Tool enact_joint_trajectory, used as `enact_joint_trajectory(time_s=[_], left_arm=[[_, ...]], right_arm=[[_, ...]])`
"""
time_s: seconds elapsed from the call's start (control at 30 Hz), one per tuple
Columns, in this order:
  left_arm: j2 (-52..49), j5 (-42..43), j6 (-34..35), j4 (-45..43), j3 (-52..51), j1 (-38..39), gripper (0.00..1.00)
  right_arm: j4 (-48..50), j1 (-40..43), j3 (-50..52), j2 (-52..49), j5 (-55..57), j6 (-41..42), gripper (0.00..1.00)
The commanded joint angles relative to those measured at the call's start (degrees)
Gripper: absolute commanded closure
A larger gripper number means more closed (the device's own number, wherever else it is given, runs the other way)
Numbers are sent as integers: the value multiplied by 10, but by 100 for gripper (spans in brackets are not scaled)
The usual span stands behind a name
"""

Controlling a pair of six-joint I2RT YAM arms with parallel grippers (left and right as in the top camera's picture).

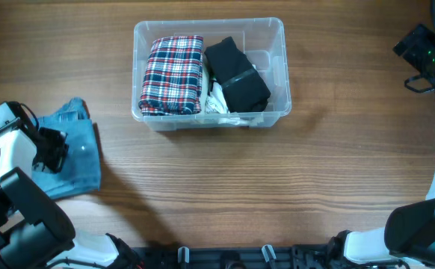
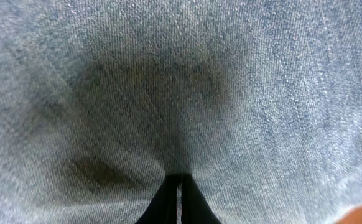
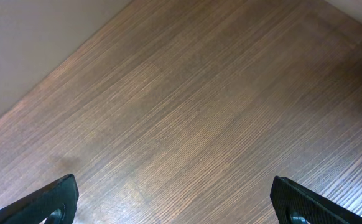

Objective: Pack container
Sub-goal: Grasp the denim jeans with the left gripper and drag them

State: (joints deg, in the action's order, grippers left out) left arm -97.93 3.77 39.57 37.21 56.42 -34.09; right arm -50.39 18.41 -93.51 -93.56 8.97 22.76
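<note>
The clear container (image 1: 276, 69) stands at the table's back centre. It holds a folded red plaid garment (image 1: 173, 75), a black garment (image 1: 237, 75) and a bit of white cloth (image 1: 217, 101). A folded blue denim garment (image 1: 79, 161) lies on the table at the left. My left gripper (image 1: 53, 148) is down on it; in the left wrist view the fingers (image 2: 180, 186) are pressed together, with nothing between them. My right gripper (image 1: 425, 51) is at the far right back, open and empty over bare wood (image 3: 176, 200).
The wooden table (image 1: 277, 187) stretches between the denim and the container and across the right side. The arm bases stand at the front left (image 1: 23, 224) and front right (image 1: 419, 232).
</note>
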Motion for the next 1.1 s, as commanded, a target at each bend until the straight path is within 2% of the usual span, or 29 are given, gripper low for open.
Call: enact_joint_trajectory(time_s=[0.0,0.13,0.3,0.43,0.53,0.57,0.63,0.67,0.73,0.8,0.87,1.07], left_arm=[[-31,106,91,-40,-10,10,93],[-31,199,93,-123,-10,10,85],[-28,326,88,-222,-9,9,87],[-3,377,37,-234,4,-2,69],[39,386,-55,-215,24,-12,48],[61,386,-115,-200,29,-19,39],[89,358,-187,-169,28,-32,23],[98,322,-196,-148,28,-40,17],[108,233,-200,-100,28,-61,12],[107,145,-241,-47,28,-84,2],[106,89,-260,-22,28,-98,1],[88,68,-255,-33,28,-113,0]], right_arm=[[0,-2,3,-6,-5,8,0],[0,-2,3,-6,-5,8,0],[0,-2,3,-6,-5,8,0],[0,-2,3,-6,-5,8,0],[0,-2,3,-6,-5,8,0],[0,-2,3,-6,-5,8,0],[0,-2,3,-6,-5,8,0],[0,-2,3,-6,-5,8,0],[0,-2,3,-6,-5,8,0],[0,-2,3,-6,-5,8,0],[0,-2,3,-6,-5,8,0],[0,-2,3,-6,-5,8,0]])
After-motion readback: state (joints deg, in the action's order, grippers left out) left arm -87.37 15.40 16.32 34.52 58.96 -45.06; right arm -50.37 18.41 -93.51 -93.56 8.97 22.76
